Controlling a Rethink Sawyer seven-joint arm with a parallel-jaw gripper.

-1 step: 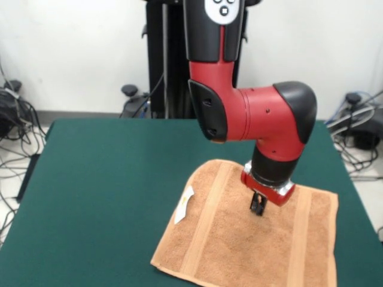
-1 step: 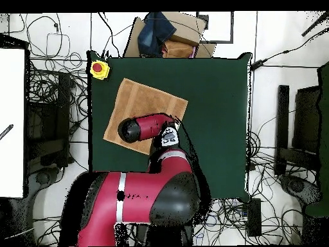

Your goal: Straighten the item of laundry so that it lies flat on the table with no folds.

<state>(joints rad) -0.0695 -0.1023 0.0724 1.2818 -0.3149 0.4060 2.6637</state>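
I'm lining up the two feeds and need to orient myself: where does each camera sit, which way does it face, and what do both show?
Front view: sits across the table from the robot, facing it; shows the red and black arm coming down, its gripper over the towel.
Overhead view: sits above, looking straight down, robot's base at the bottom; shows the arm's bulk reaching over the towel; the gripper is hidden beneath it.
Shared: the green table, the orange-tan towel, the arm.
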